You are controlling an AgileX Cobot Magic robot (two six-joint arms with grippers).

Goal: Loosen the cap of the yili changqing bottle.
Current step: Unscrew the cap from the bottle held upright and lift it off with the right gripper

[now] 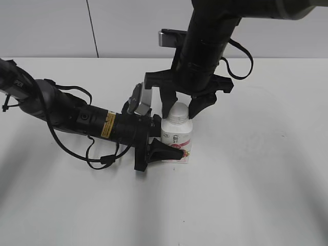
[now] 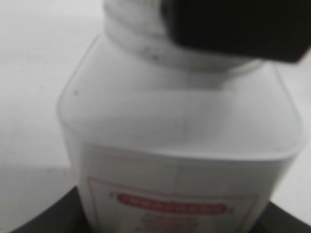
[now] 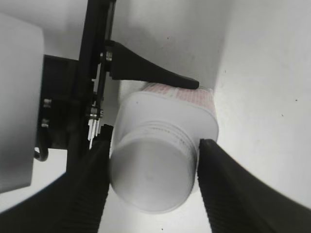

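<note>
The yili changqing bottle [image 1: 177, 137], white with a pink-red label, stands upright at the table's middle. My left gripper [image 1: 171, 141] comes in from the left, shut on the bottle's body; one of its black fingers crosses the label. In the left wrist view the bottle [image 2: 180, 145] fills the frame, blurred. My right gripper [image 1: 183, 108] hangs from above with a finger on each side of the white cap [image 1: 178, 113]. In the right wrist view both ribbed fingers [image 3: 151, 167] close in on the cap [image 3: 148, 182]; the bottle's shoulder [image 3: 194, 107] and a left finger [image 3: 146, 73] show beyond.
The white table [image 1: 256, 179] surrounds the bottle with no other objects on it. The left arm with its cables [image 1: 77, 120] lies low across the table's left half. A grey wall runs behind the table's far edge.
</note>
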